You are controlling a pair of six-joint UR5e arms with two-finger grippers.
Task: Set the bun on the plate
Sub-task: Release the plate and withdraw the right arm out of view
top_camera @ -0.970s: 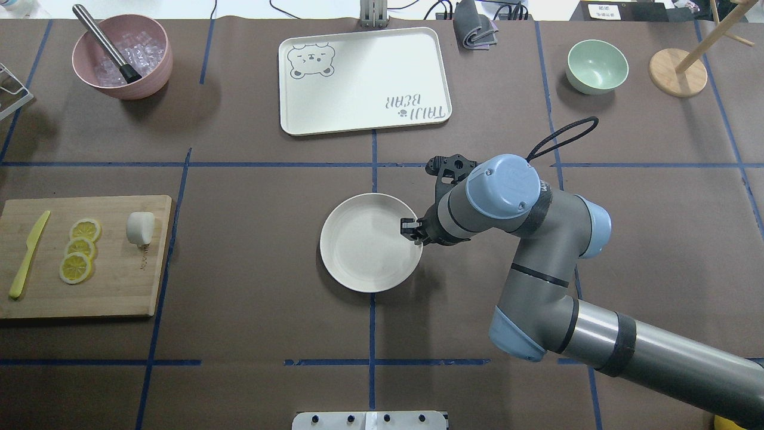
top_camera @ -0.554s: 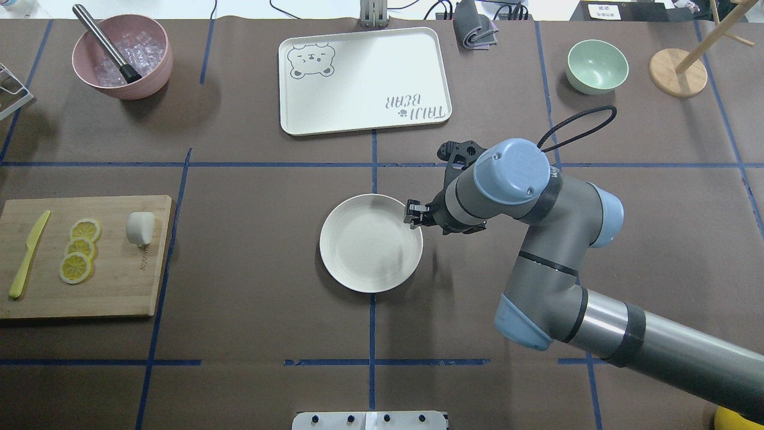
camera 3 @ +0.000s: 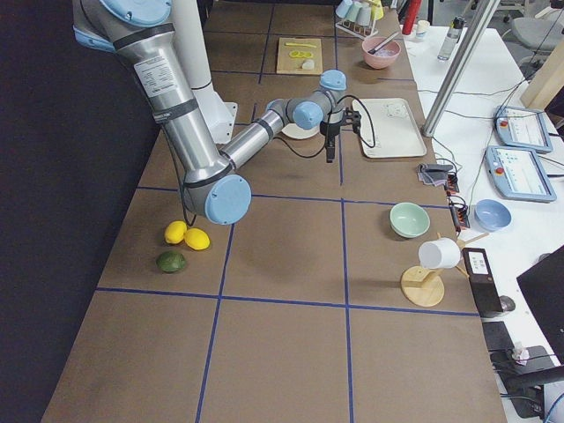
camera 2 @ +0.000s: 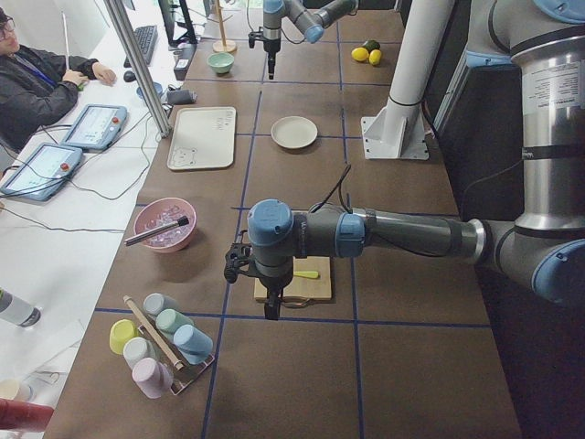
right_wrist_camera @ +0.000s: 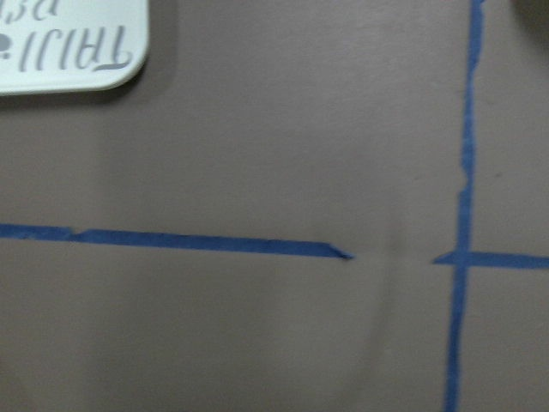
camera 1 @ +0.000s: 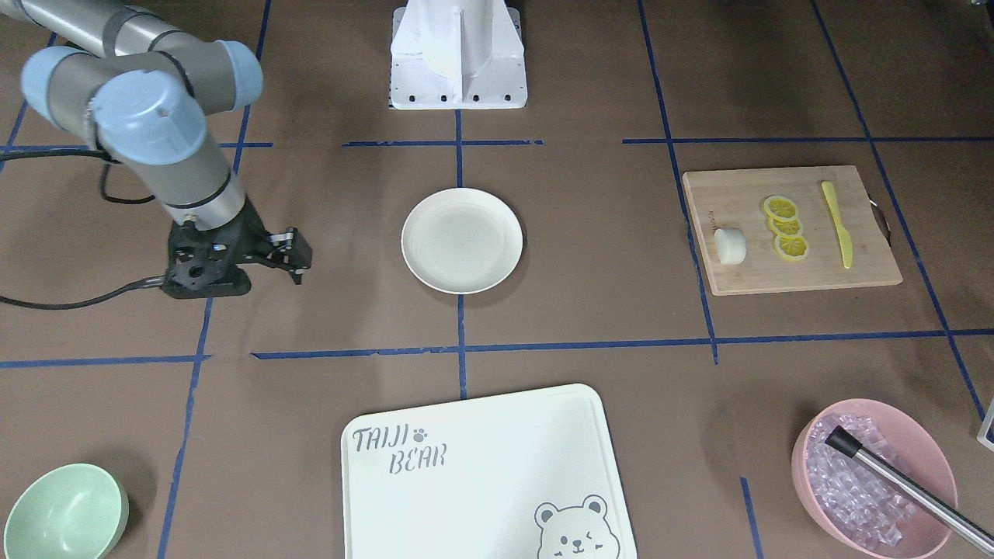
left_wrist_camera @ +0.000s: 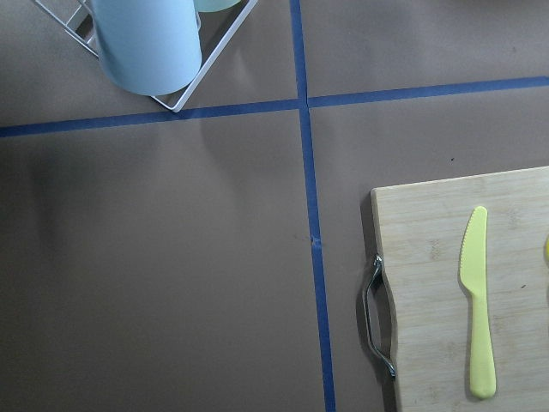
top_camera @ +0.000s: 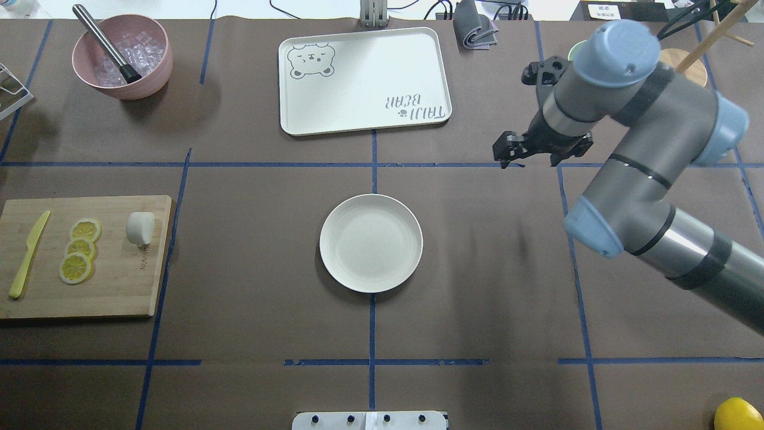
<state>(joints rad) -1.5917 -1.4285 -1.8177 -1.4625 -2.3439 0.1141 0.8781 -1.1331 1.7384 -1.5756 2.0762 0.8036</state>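
- My right gripper (top_camera: 509, 150) hangs above bare table near the bear-printed tray (top_camera: 358, 77), well apart from the plate (top_camera: 370, 243). Its fingers look parted and hold nothing.
- The plate sits mid-table with nothing on it, ready to receive.
- The bun (top_camera: 141, 229) rests on the cutting board (top_camera: 113, 292), well apart from the plate.
- My left gripper (camera 2: 271, 311) hovers by the board's handle end, nearer the yellow knife (top_camera: 28, 254) than the bun. I cannot tell how far its fingers are parted.
- The lemon slices (top_camera: 80, 249) lie just beside the bun, so I judge they crowd a grasp from that side.
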